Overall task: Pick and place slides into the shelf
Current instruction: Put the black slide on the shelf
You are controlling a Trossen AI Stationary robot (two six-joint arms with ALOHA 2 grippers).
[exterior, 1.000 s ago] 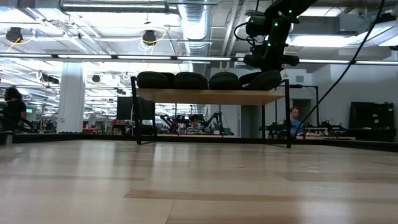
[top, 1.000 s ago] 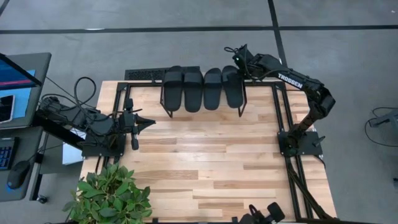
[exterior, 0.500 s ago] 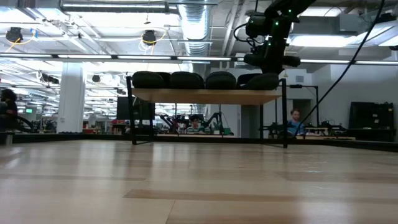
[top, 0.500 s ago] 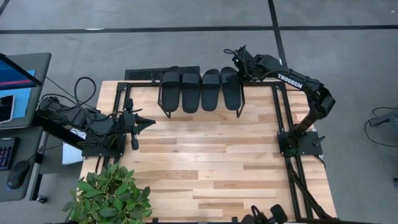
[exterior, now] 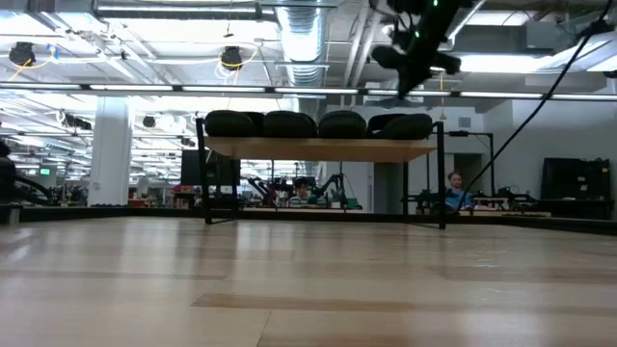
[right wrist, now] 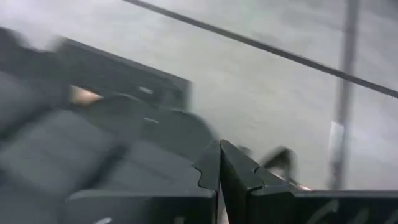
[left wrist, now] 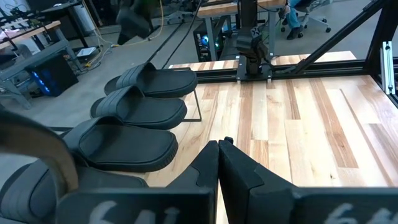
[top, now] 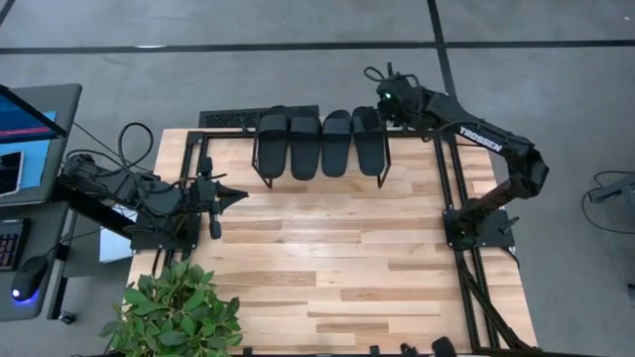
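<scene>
Left of centre in the high view, the left pincer (top: 236, 195) waits over the counter (top: 337, 268) with its fingers closed and empty. At upper centre, four slides (top: 322, 142) lie side by side on the shelf (exterior: 318, 149). Just right of them, at the shelf's far right corner, the right pincer (top: 381, 98) hangs closed, holding nothing
</scene>
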